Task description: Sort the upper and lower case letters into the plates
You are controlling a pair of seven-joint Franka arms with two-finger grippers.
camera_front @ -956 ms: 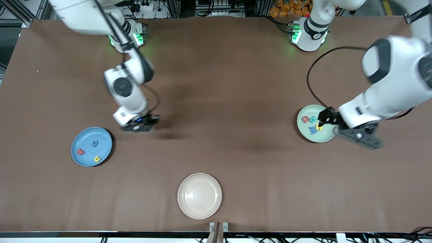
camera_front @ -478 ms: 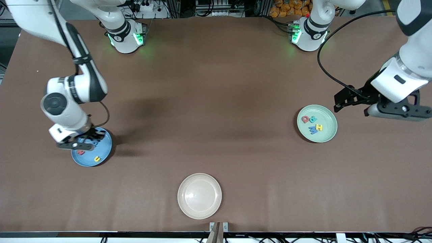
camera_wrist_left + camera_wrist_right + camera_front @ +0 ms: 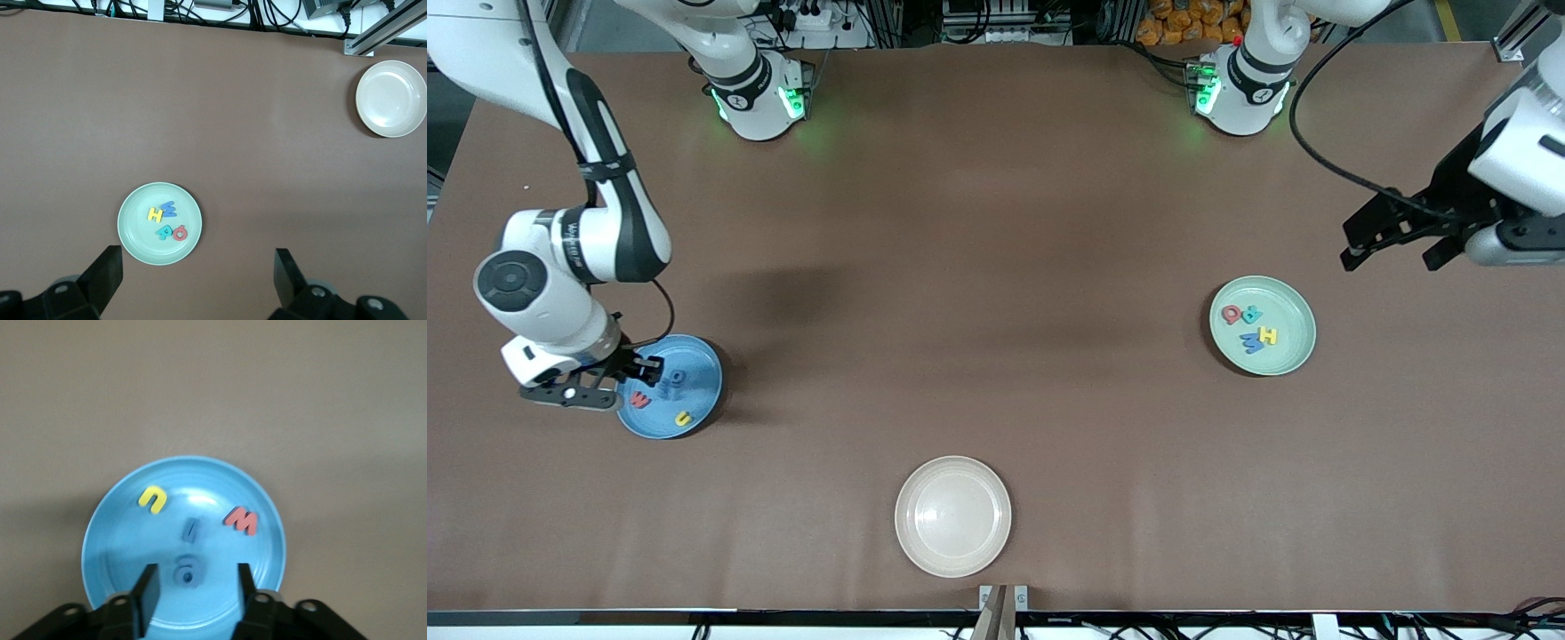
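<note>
letters (image 3: 191, 532) flat in blue plate (image 3: 698, 404) | right pincer (image 3: 640, 369) over plate, open, empty | left pincer (image 3: 1392, 242) open, empty, over counter (image 3: 996, 267)

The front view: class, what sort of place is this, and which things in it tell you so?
Probably a robotics lab. Two arms are bolted along a brown-covered table, aluminium framing and cable bundles run along its edge, and toy letters sit sorted in a mint plate and a blue plate.

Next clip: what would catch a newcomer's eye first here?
Two plates of bright toy letters: a sky blue plate at the right arm's end, with the right claw open over its edge, and a mint green plate at the left arm's end. The left claw hangs open above bare table beside it. A cream-white plate sits nearest the camera.
</note>
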